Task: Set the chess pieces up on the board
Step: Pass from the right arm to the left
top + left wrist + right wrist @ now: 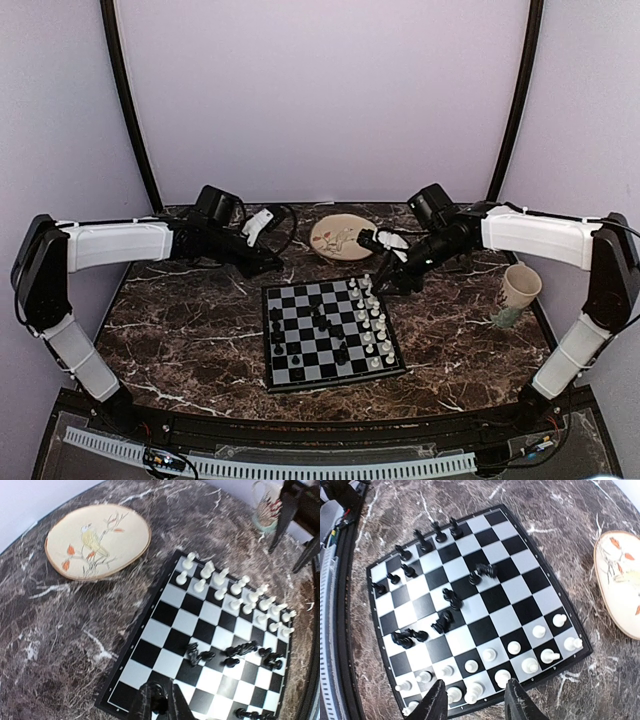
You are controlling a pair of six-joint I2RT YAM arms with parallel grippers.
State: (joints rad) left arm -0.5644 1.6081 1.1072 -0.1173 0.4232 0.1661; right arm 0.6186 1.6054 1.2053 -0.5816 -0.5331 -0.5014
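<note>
The left tool (162, 702) is clenched on what looks like a black piece (159, 699), though the view is dark there. It hangs above the far left corner of the board (305, 365). The right tool (476, 684) is released, its fingers apart over the white pieces (490, 655), which stand in two rows along the board's right edge. More black pieces (447, 597) are scattered mid-board, several lying down. The board lies mid-desk (190, 330), with a plate (338, 238) beyond it and a cup (518, 290) to its right.
</note>
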